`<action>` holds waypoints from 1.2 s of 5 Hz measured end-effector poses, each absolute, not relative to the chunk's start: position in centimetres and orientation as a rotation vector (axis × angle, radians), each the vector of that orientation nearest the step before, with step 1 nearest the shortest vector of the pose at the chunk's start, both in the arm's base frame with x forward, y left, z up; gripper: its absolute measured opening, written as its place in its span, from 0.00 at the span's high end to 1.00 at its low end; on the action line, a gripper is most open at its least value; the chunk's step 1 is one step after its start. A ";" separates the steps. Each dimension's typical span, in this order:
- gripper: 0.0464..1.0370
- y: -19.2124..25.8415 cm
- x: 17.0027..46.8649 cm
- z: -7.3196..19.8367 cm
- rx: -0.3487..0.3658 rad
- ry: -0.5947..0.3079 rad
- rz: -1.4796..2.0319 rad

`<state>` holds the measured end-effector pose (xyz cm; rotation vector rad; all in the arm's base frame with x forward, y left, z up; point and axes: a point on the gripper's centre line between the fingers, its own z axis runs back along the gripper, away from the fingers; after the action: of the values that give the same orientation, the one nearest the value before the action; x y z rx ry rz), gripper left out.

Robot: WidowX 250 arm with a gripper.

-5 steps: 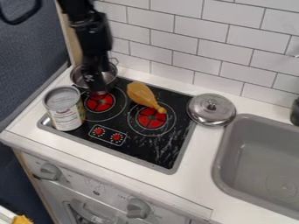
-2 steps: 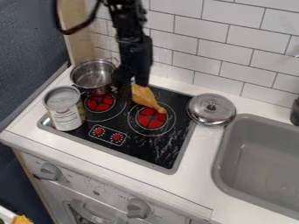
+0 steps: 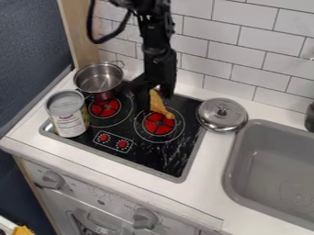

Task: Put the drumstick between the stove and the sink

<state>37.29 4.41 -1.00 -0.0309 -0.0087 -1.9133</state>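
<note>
The black gripper (image 3: 154, 94) hangs low over the back of the stove, at the upper part of the drumstick, its fingers apart. The orange-brown drumstick (image 3: 160, 106) lies on the black stove (image 3: 145, 155), its thin end at the right red burner and its thick end partly hidden by the gripper. Whether the fingers touch it I cannot tell. To the right is the grey sink (image 3: 270, 158), with a strip of white counter (image 3: 211, 172) between it and the stove.
A metal pot (image 3: 98, 79) stands at the stove's back left, and a tin can (image 3: 67, 114) at its left edge. A round metal lid (image 3: 222, 114) lies between the stove's back right corner and the sink. White tiles (image 3: 245, 59) rise behind.
The gripper has moved right, from over the pot to the drumstick, and now covers part of its thick end. The pot has come into fuller view. The drumstick's thin end has stayed put.
</note>
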 end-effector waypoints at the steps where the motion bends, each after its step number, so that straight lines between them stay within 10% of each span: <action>1: 0.04 4.0 37.8 -1.8 -0.061 -0.022 -1.968; 3: 0.09 3.7 37.9 -3.9 -0.117 0.004 -1.930; 5: 0.69 3.6 38.3 -4.2 -0.129 -0.004 -1.905; 6: 0.75 3.5 38.2 -4.2 -0.137 -0.007 -1.912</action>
<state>38.17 3.49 -4.20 -0.1371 -0.0074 -1.9123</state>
